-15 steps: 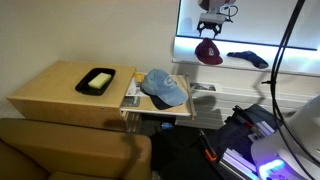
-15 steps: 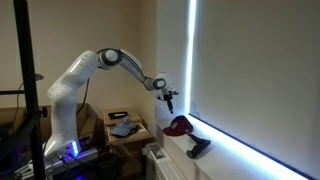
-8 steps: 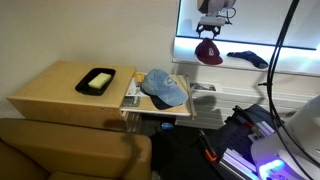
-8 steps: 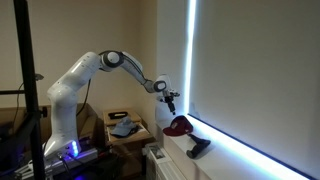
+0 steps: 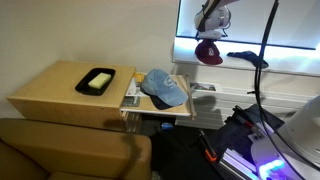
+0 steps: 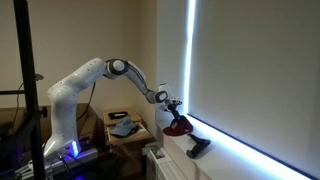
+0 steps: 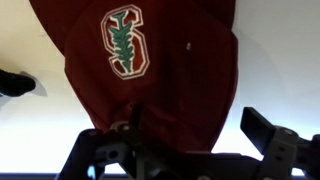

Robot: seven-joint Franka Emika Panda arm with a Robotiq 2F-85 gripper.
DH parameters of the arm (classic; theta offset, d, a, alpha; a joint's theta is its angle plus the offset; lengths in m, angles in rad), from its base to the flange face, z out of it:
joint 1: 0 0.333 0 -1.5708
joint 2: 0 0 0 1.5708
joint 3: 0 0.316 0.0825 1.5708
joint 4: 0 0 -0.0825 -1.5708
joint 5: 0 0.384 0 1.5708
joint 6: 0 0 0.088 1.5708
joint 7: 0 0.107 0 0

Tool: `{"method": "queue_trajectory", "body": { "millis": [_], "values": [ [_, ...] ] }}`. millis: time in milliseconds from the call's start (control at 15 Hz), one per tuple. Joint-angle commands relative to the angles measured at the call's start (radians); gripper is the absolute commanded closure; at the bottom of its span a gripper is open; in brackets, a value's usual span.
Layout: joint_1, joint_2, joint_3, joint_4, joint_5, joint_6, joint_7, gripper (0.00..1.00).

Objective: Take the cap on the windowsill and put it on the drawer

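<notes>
**Grasp stage at the windowsill.** The maroon cap [image 5: 208,52] rests on the white windowsill [image 5: 290,63], crown up, near a flat dark navy item [image 5: 248,58] lying further along the ledge. The hand [image 5: 212,20] hangs directly above the cap. In an exterior view the arm reaches out to the window with the hand [image 6: 172,104] low over the crown of the cap [image 6: 179,126].

In the wrist view the cap [image 7: 150,60] fills most of the picture, its embroidered emblem [image 7: 127,42] turned to the camera. The hand [image 7: 185,150] is spread wide, one finger on either side of the lower crown. The right-hand finger [image 7: 275,140] in that view stands clear of the fabric, so nothing appears to be held yet.

*Step in hand:* taking hold of the cap; carrying has not begun.

*Next move:* the fingers probably need to close on the soft crown deeply enough that the cloth does not slip out. The cap must then be raised off the ledge before it travels to the drawer [image 5: 132,98]. A light blue cap [image 5: 165,87] already covers much of the drawer's top, so the free space there is narrow. The wider counter [image 5: 50,90] with the black tray [image 5: 99,81] stands just beside the drawer and is not the target.
</notes>
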Motion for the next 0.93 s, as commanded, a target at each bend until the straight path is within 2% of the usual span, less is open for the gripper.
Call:
{"method": "queue_trajectory", "body": {
  "millis": [0,267,667,867],
  "values": [
    [0.01,0.005,-0.013,0.006,0.02,-0.011,-0.006,0.26],
    [0.019,0.007,-0.038,0.019,0.015,-0.058,0.02,0.55],
    [0.052,0.017,-0.113,0.043,0.012,-0.105,0.141,0.96],
    [0.051,0.008,-0.129,0.062,0.015,-0.159,0.187,1.0]
  ]
}}
